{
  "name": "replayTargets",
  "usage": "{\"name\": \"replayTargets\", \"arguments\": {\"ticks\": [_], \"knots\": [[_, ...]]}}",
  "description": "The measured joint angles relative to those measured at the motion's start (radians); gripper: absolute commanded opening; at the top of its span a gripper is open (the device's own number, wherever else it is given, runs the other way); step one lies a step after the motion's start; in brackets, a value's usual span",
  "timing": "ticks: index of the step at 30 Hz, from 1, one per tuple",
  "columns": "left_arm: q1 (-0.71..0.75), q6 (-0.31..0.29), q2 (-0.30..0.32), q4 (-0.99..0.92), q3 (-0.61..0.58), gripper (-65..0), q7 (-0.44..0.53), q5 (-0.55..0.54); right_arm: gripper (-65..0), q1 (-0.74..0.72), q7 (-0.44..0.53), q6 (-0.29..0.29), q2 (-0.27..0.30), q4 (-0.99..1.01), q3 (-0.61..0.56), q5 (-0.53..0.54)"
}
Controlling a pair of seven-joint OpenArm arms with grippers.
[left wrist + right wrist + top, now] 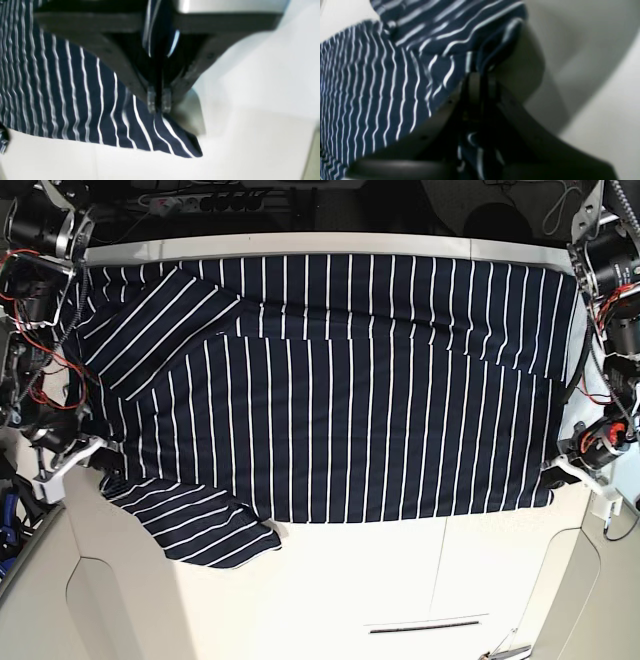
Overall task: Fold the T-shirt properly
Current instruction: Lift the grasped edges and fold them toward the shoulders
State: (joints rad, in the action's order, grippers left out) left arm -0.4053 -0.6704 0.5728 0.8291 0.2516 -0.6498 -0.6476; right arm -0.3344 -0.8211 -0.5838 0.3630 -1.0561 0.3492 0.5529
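At the left of the base view, the right gripper [100, 455] is seen low beside the near left edge of the T-shirt [340, 390], where the lower sleeve meets the body. In the right wrist view, its two dark fingers [473, 85] are pressed together on a bunched fold of the striped cloth, and fabric is also seen running down between them toward the camera.

The T-shirt is spread across the white table [400, 580], covering most of its far half. Its stripes run from far to near over the body. One sleeve is laid flat at the far left corner, and the other sleeve is splayed toward the near left, its stripes set at a slant. A diagonal crease is visible on the right part of the body.

At the right, the left gripper [557, 470] is found at the near right corner of the shirt. In the left wrist view, its clear-tipped fingers [151, 100] are closed on the hem corner, which is lifted slightly above the table.
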Motion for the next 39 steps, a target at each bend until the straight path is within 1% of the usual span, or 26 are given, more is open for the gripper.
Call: {"name": "replayTargets", "arguments": {"ticks": [4,8,12,15,18,22,27,28,31,32,34,35,37,39], "knots": [[0.054,-0.016,0.041,0.081,0.000,-65.0,-0.060,-0.052,-65.0,0.070,-0.012,-0.001,0.028,-0.079,0.000,0.027],[0.130,-0.018,0.060,0.183,0.005,-65.0,-0.098,-0.110,-65.0,0.125,-0.018,-0.002,0.048,-0.138,0.000,0.047],[0.224,-0.020,0.056,0.288,0.064,-65.0,-0.115,-0.130,-65.0,0.167,-0.014,-0.005,0.066,-0.176,0.017,0.058],[0.290,-0.024,0.056,0.362,0.126,-65.0,-0.134,-0.137,-65.0,0.193,-0.021,-0.008,0.063,-0.177,0.046,0.061],[0.352,-0.027,0.056,0.435,0.166,-65.0,-0.151,-0.147,-65.0,0.207,-0.021,-0.008,0.061,-0.177,0.083,0.095],[0.428,-0.027,0.056,0.494,0.183,-65.0,-0.156,-0.158,-65.0,0.227,-0.037,-0.008,0.061,-0.178,0.100,0.105],[0.477,-0.027,0.055,0.508,0.183,-65.0,-0.158,-0.167,-65.0,0.257,-0.036,-0.004,0.061,-0.178,0.100,0.091],[0.480,-0.027,0.053,0.508,0.183,-65.0,-0.158,-0.165,-64.0,0.261,-0.036,-0.004,0.061,-0.178,0.100,0.077],[0.483,-0.027,0.044,0.508,0.183,-65.0,-0.158,-0.166,-46.6,0.272,-0.023,0.014,0.060,-0.178,0.100,0.050],[0.483,-0.027,0.044,0.508,0.183,-65.0,-0.158,-0.166,-41.7,0.275,-0.005,0.014,0.061,-0.178,0.101,0.046],[0.482,-0.026,0.045,0.508,0.183,-65.0,-0.158,-0.166,-34.8,0.276,0.014,0.015,0.061,-0.178,0.108,0.046],[0.483,-0.026,0.043,0.508,0.183,-65.0,-0.158,-0.165,-33.3,0.276,0.034,0.015,0.061,-0.178,0.114,0.046],[0.483,-0.026,0.040,0.508,0.183,-65.0,-0.158,-0.163,-33.3,0.276,0.085,0.015,0.061,-0.178,0.132,0.045],[0.483,-0.026,0.038,0.508,0.183,-65.0,-0.158,-0.164,-33.3,0.274,0.159,0.015,0.061,-0.178,0.155,0.042]]}}
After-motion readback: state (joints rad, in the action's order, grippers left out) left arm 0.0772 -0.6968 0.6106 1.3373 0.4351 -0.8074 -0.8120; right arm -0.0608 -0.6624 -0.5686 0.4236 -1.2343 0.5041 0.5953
